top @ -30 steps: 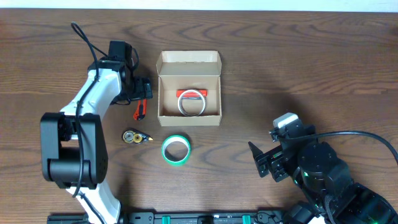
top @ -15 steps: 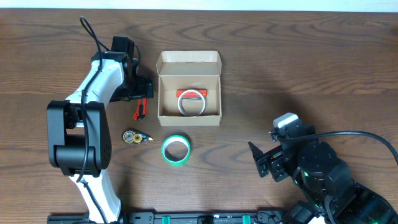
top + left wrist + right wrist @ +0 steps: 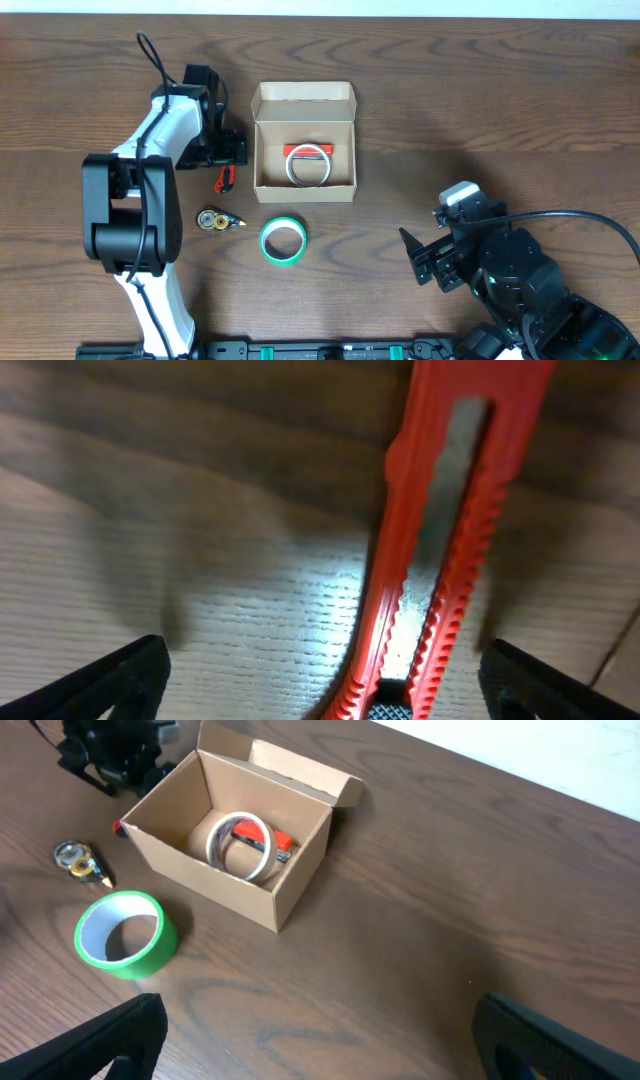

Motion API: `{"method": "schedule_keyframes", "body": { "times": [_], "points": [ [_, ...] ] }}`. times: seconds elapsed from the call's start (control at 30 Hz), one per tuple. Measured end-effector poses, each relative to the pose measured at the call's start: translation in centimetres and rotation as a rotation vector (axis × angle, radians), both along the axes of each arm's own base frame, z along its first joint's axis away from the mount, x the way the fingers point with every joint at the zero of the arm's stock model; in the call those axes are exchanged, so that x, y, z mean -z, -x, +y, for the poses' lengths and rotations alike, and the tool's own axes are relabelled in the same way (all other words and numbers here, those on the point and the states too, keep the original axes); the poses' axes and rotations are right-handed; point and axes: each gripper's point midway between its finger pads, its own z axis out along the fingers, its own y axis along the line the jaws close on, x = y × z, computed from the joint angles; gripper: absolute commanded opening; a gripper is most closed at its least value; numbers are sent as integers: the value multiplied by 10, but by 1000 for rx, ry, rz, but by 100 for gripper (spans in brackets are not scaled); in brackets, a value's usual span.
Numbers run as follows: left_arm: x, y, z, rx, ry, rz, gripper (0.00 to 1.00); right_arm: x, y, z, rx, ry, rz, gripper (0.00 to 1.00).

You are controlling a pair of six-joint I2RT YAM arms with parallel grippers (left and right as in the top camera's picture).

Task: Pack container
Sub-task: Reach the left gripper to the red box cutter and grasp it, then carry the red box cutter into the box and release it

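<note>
The container, a tan cardboard box with its lid flap open at the back, holds a white tape roll and a red item. It also shows in the right wrist view. A red utility knife lies just left of the box. My left gripper is low over the knife's far end. In the left wrist view it is open, with the knife between its fingers. My right gripper is open and empty at the front right, as its wrist view shows.
A green tape roll lies in front of the box and also shows in the right wrist view. A small yellow and black tool lies to its left. The table's far edge runs behind the box.
My left arm has swung a little right and its gripper has come down over the red knife's far end. The right arm and the other objects have not moved.
</note>
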Motion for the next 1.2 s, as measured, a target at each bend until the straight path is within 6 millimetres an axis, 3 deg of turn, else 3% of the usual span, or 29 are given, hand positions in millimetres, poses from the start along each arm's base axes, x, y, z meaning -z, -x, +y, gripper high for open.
{"method": "schedule_keyframes", "body": {
  "times": [0.1,0.23,0.4,0.53,0.9,1.2],
  "points": [
    [2,2,-5,14,-1,10,91,0,0,0,0,0,0,99],
    [3,5,-9,27,-2,24,80,0,0,0,0,0,0,99],
    [3,7,-10,18,-1,32,53,0,0,0,0,0,0,99],
    [3,7,-10,1,2,33,37,0,0,0,0,0,0,99],
    [3,5,-10,-58,7,32,24,0,0,0,0,0,0,99],
    [2,0,-9,-138,7,17,22,0,0,0,0,0,0,99]
  ]
}}
